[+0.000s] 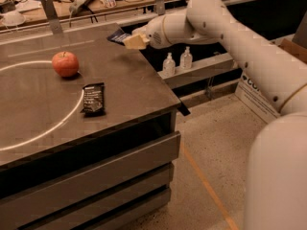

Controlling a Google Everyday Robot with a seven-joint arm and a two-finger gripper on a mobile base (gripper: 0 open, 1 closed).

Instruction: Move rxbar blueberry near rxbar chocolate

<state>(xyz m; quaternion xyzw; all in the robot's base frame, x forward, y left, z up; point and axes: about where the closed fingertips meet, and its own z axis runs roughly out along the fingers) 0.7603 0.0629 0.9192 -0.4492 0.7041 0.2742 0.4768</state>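
Gripper [133,41] above table [129,83], one rxbar blueberry [117,36]

Views: one, a single camera.
Position: raised, off the near right corner of the tabletop [129,85], beside the robot's arm [240,37].
Facing: down and leftward across the tabletop, toward its far edge.
Range: close; left edge cut off, drawer fronts [96,171] fill the lower frame.
Gripper: gripper [132,40] at the far right corner, top centre, clamped on the rxbar blueberry [117,36].
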